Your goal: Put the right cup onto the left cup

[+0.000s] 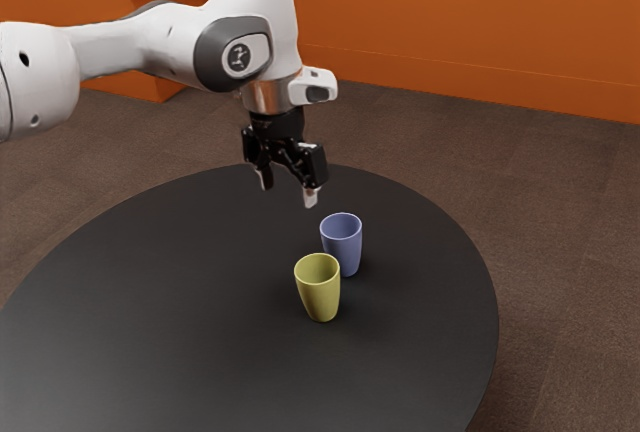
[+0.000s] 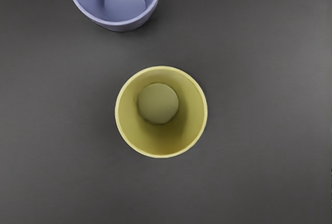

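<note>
The yellow cup (image 1: 319,292), judged the 1 to lift, stands upright below the gripper (image 1: 288,189), which is open and holds nothing. It appears light, stiff and somewhat slick, best pinched gently across 2 opposite walls near the rim. The blue cup (image 1: 342,249), also upright below the gripper, stands near the yellow cup, not touching, on the black table (image 1: 180,302).

In the exterior view, the tapered yellow-green cup (image 1: 321,299) partly hides the tapered blue-violet cup (image 1: 344,244), whose rim the wrist view crops. The exterior view's edges cut the round black table (image 1: 150,332) and jointed white arm (image 1: 110,49).
</note>
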Available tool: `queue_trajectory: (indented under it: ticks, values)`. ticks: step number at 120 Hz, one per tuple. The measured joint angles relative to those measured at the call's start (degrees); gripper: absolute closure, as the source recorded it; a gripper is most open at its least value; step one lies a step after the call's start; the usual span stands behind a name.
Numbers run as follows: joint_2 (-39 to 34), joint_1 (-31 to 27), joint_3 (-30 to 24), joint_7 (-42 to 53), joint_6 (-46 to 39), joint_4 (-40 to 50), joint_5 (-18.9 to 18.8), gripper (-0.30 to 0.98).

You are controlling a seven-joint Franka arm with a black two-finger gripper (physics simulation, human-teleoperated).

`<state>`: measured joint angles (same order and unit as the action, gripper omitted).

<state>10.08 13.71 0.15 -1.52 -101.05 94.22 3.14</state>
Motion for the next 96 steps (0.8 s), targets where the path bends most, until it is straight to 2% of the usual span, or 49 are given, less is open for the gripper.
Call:
queue_trajectory:
  ticks: [67,96]
  values:
    - [4.3,0.5,-3.1,-6.4,-6.4,4.5,0.3,0.21]
    - [7.7,0.8,-3.5,-8.6,-9.6,4.8,0.3,0.26]
